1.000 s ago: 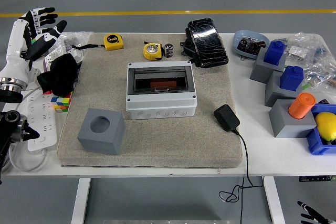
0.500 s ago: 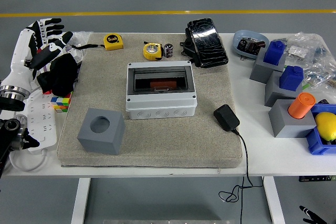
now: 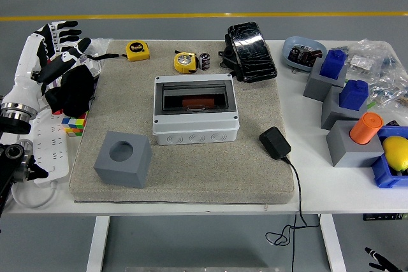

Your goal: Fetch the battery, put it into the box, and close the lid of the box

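Near edge of desk [image 3: 191, 207]: grey cube block [image 3: 123, 158] with a round hole, near-left on the beige mat [image 3: 191, 176]; black adapter [image 3: 275, 143] near-right, cord hanging off the desk. Right hand [image 3: 381, 260] barely in frame at the bottom right corner, only dark fingertips show, can't tell if open or curled. Mid mat: grey box [image 3: 196, 107], clear lid appears down, something orange-red inside. Left hand [image 3: 58, 42] at far left over the clutter beside the mat, fingers spread and loose, holding nothing, well apart from the battery. Far edge of mat: battery [image 3: 204, 61], small dark cylinder standing upright, just right of a yellow tape measure [image 3: 185, 62], left of a black wrapped bundle [image 3: 250, 44]. Second tape measure [image 3: 138, 50] farther left.

Handling guess: battery light, rigid, smooth sides so likely slippery and easy to tip; pinch across the cylinder's side at mid-height, thumb opposite fingers. Tape measure close by leaves little finger room on that side.
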Controlling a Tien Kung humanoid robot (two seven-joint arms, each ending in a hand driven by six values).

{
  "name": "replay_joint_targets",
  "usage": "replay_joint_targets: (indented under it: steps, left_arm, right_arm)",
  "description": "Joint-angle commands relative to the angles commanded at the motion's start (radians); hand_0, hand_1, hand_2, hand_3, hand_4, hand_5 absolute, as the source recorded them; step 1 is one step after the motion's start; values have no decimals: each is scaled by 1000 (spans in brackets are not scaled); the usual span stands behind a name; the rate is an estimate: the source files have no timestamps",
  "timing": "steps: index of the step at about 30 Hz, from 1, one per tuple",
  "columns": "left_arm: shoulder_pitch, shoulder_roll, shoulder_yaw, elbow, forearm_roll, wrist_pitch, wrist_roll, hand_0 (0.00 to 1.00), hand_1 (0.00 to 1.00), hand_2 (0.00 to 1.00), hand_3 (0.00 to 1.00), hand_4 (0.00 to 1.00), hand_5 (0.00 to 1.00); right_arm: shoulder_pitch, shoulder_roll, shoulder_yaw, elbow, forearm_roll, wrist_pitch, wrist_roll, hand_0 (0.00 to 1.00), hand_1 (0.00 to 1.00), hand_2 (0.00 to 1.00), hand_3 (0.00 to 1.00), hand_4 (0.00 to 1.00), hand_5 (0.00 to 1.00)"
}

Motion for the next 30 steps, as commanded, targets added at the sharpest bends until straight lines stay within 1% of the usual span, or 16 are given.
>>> replay_joint_targets:
  steps: [11, 18, 30]
  left_arm:
    - [-2, -2, -3, 0, 0, -1, -1, 535, 670, 670, 712, 998, 564]
    - [7, -4, -10, 1, -1, -1, -1, 536, 669, 668, 710, 998, 561]
    - [6, -6, -20, -2, 1, -10, 3, 534, 667, 667, 710, 998, 559]
  right_arm:
    - [3, -3, -7, -2, 5, -1, 0, 645, 704, 693, 574, 943, 540]
    - [2, -3, -1, -1, 1, -9, 1, 645, 706, 694, 574, 943, 541]
    - [0, -7, 5, -2, -6, -20, 1, 648, 713, 700, 574, 943, 542]
